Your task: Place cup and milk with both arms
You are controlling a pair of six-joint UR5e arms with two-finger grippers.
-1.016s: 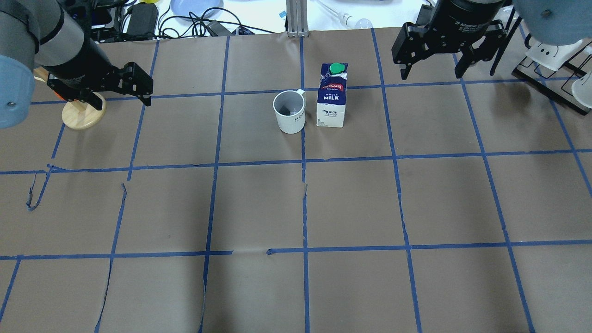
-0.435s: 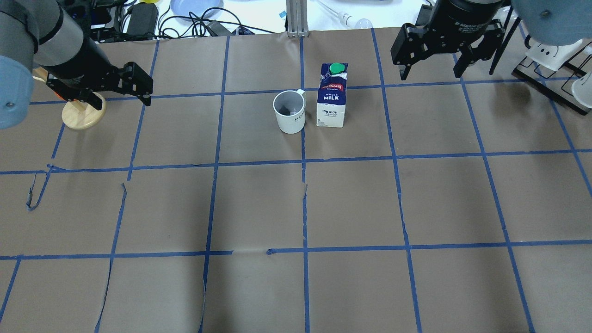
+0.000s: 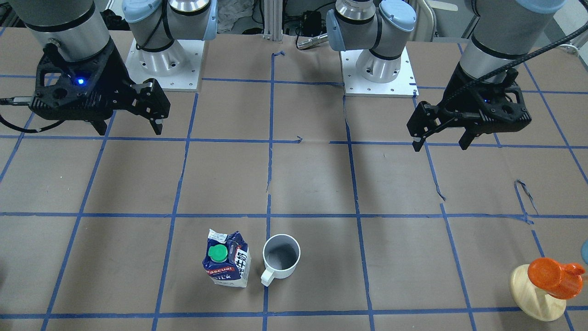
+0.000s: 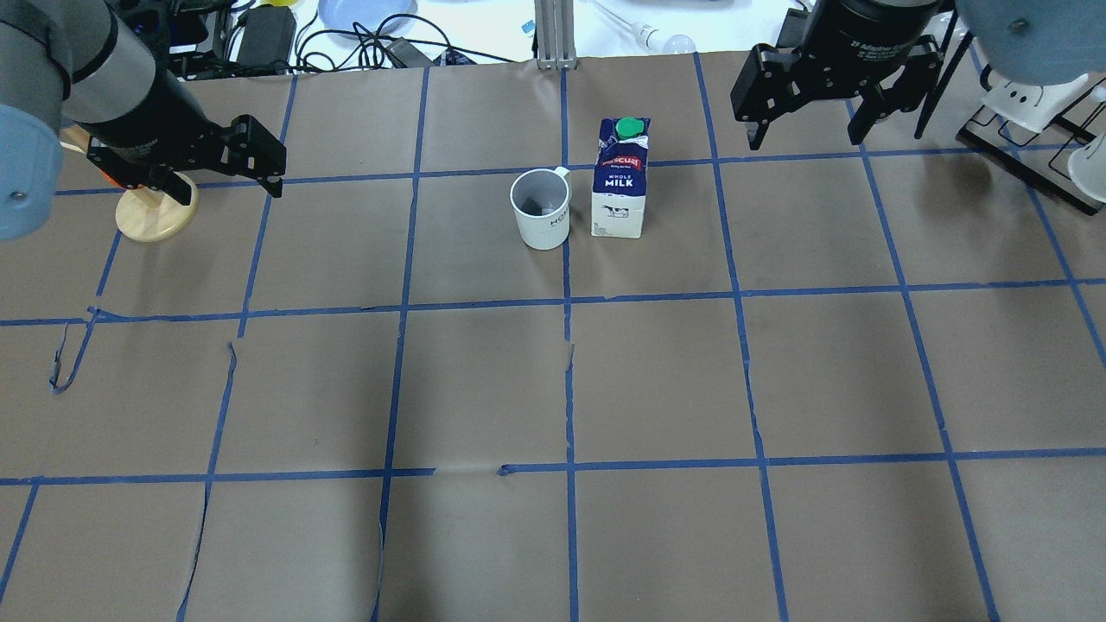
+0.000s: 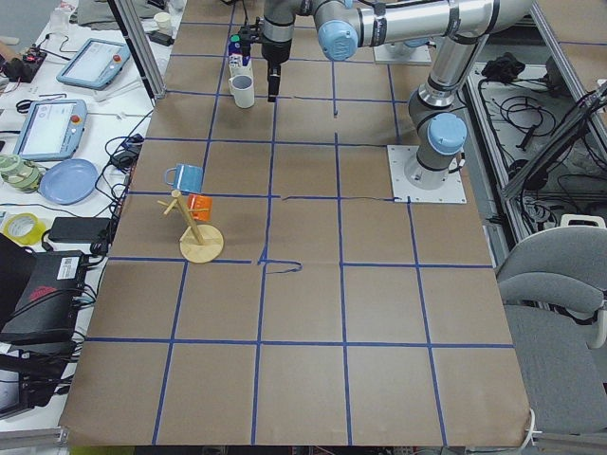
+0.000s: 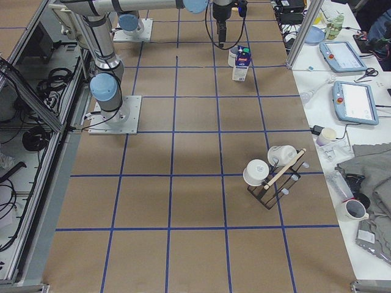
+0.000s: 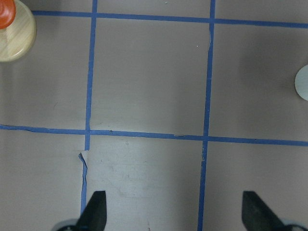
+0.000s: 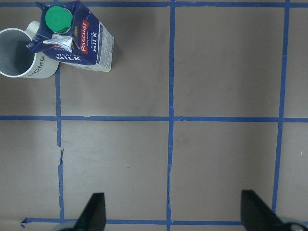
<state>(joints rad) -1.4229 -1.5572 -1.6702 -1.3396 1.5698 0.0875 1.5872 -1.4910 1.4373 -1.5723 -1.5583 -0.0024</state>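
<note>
The white cup (image 4: 541, 210) and the milk carton (image 4: 620, 181) stand upright side by side on the brown paper at the far middle, close together. They also show in the front view, cup (image 3: 281, 257) and milk (image 3: 227, 264), and in the right wrist view, cup (image 8: 21, 54) and milk (image 8: 79, 38). My left gripper (image 4: 229, 186) hovers open and empty far to the cup's left. My right gripper (image 4: 805, 138) hovers open and empty to the milk's right. Both are above the table, apart from the objects.
An orange object on a round wooden base (image 4: 155, 214) stands well off to the side of my left gripper, also seen in the front view (image 3: 542, 285). A black rack with white cups (image 4: 1028, 130) is at the far right. Cables and a blue plate lie beyond the far edge.
My right gripper has stayed still. The cup, the milk and my left gripper have not visibly moved.
</note>
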